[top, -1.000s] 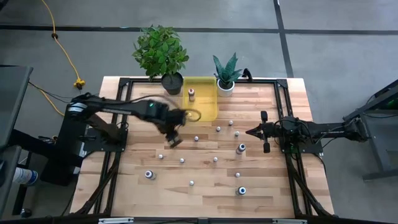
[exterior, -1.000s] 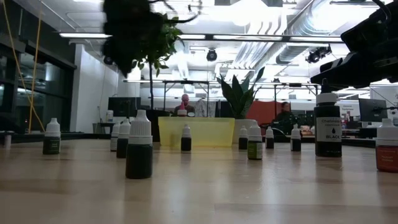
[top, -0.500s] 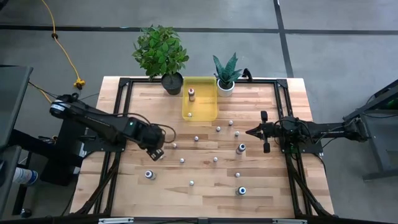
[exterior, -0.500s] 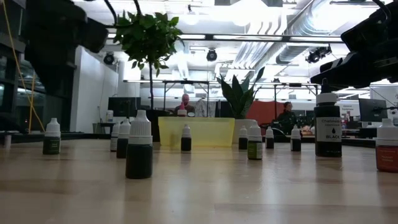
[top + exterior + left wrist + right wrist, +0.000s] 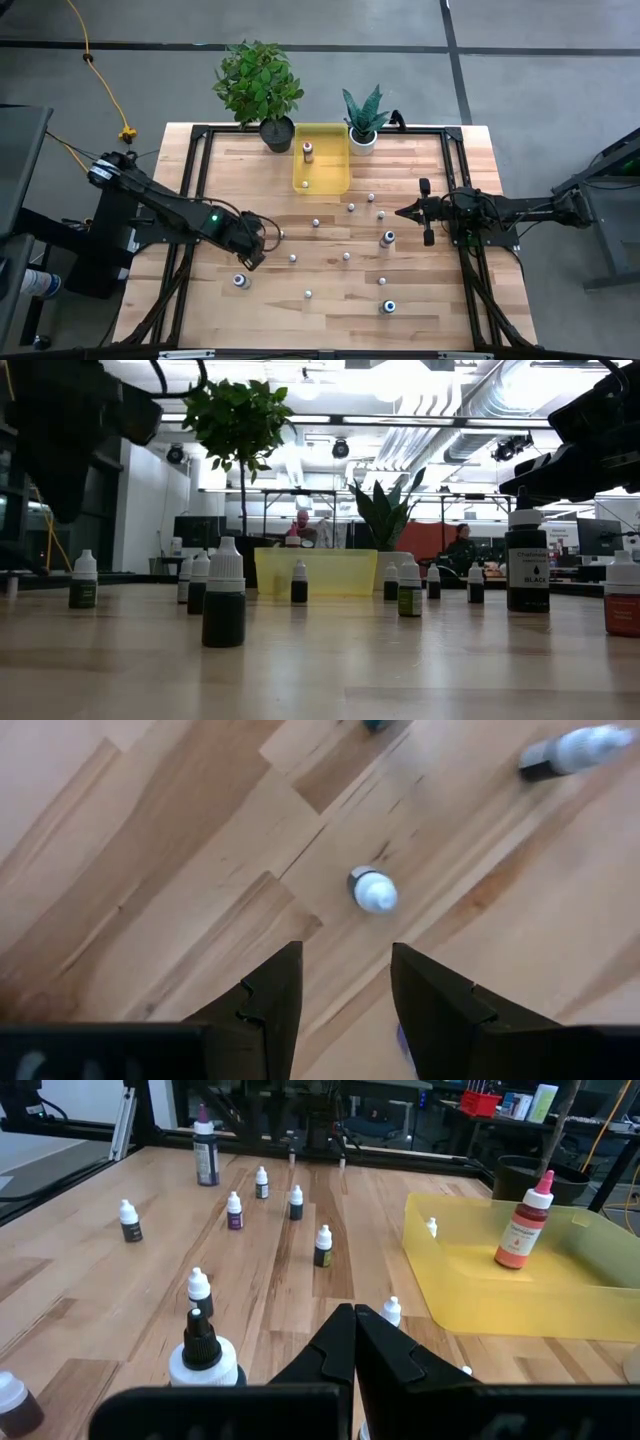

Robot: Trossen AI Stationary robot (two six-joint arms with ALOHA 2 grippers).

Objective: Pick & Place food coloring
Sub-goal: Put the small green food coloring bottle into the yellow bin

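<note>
Several small food coloring bottles stand upright on their bases across the wooden table, among them one, a dark larger one and another. Two more stand in the yellow bin: an orange-red bottle and a small white-capped one. My left gripper is open and hovers over the table's left half, pointing down. A white-capped bottle stands just beyond its fingertips and is not touched. My right gripper is shut and waits above the table's right side.
Two potted plants stand at the far edge, a leafy one left of the bin and a spiky one in a white pot right of it. Bare wood lies along the near edge. People sit in the room behind.
My left gripper has swung away from the area just in front of the yellow bin, toward the table's near left, and now hangs over a small bottle there. The bottles and my right arm have stayed where they were.
</note>
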